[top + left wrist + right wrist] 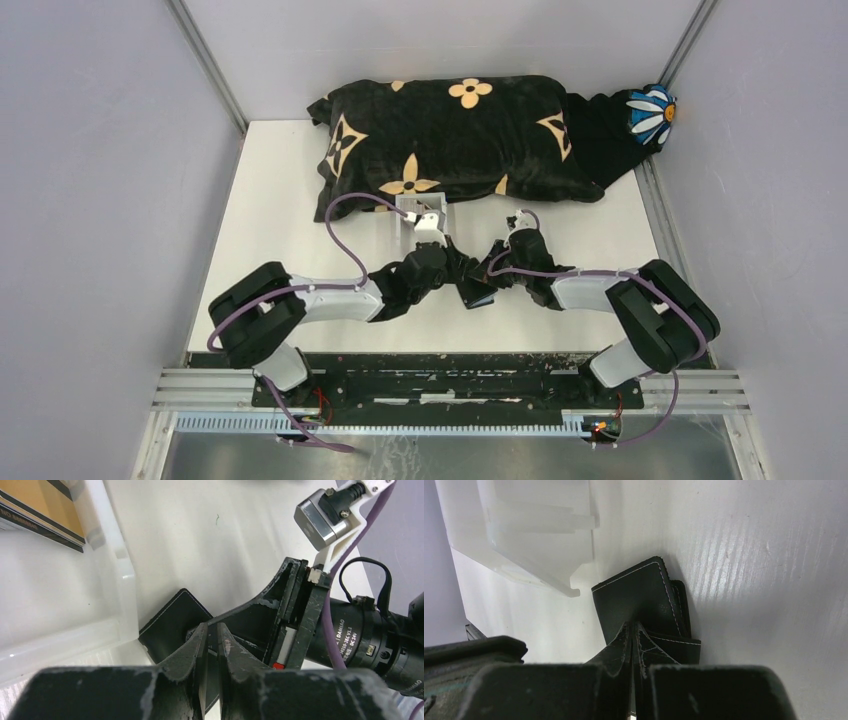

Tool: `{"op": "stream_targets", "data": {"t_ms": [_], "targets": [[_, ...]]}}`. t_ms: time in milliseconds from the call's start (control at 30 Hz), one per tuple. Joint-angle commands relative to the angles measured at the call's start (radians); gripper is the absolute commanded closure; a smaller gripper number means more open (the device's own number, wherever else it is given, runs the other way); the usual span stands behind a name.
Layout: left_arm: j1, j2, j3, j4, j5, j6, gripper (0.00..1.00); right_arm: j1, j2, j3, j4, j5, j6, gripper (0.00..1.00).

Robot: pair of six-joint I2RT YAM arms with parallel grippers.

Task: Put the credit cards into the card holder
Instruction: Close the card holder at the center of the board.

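Black leather-look holder (634, 595) sits around the middle of the table (270, 200), a bit toward the near edge, and only the right arm has hold of it. Right gripper (633, 626) is clamped tight on a stitched flap. Left gripper (212, 630) is squeezed narrow above the holder, with nothing in it. Clear tray (125, 580) is just beyond it toward the far edge, with a gold-tan card (50, 510) inside. Flowery black pillow (450, 130) lies along the far edge.

Card holder (639, 595) partly behind jaws
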Motion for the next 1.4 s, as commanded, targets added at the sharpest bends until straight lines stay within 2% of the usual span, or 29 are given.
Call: {"op": "stream_targets", "data": {"t_ms": [0,267,433,500,733,1067,1233,1300,1367], "targets": [[0.014,0.025,0.012,0.078,0.048,0.04,0.82,-0.029,0.084,-0.05,-0.129,0.136,-0.05,0.99],[-0.002,0.212,-0.004,0.244,0.306,-0.008,0.86,-0.053,0.155,-0.065,-0.056,0.112,-0.028,0.99],[-0.023,0.384,0.05,0.2,0.295,-0.008,0.9,-0.06,0.198,-0.065,-0.019,0.093,-0.019,0.99],[-0.022,0.36,0.025,0.216,0.25,-0.004,0.9,-0.061,0.189,-0.059,-0.03,0.092,-0.024,0.99],[-0.021,0.099,-0.017,0.181,0.067,0.078,0.88,-0.062,0.148,-0.043,-0.076,0.099,-0.038,0.99],[-0.02,-0.054,0.057,0.055,0.012,0.179,0.86,-0.061,0.126,-0.038,-0.09,0.105,-0.043,0.99],[-0.006,-0.006,0.077,0.05,0.03,0.178,0.87,-0.062,0.134,-0.042,-0.077,0.101,-0.038,0.99],[0.001,0.071,0.083,0.089,0.094,0.157,0.88,-0.061,0.145,-0.048,-0.062,0.099,-0.035,0.99],[0.001,0.211,0.119,0.1,0.173,0.133,0.91,-0.061,0.159,-0.054,-0.045,0.092,-0.029,0.99]]}}
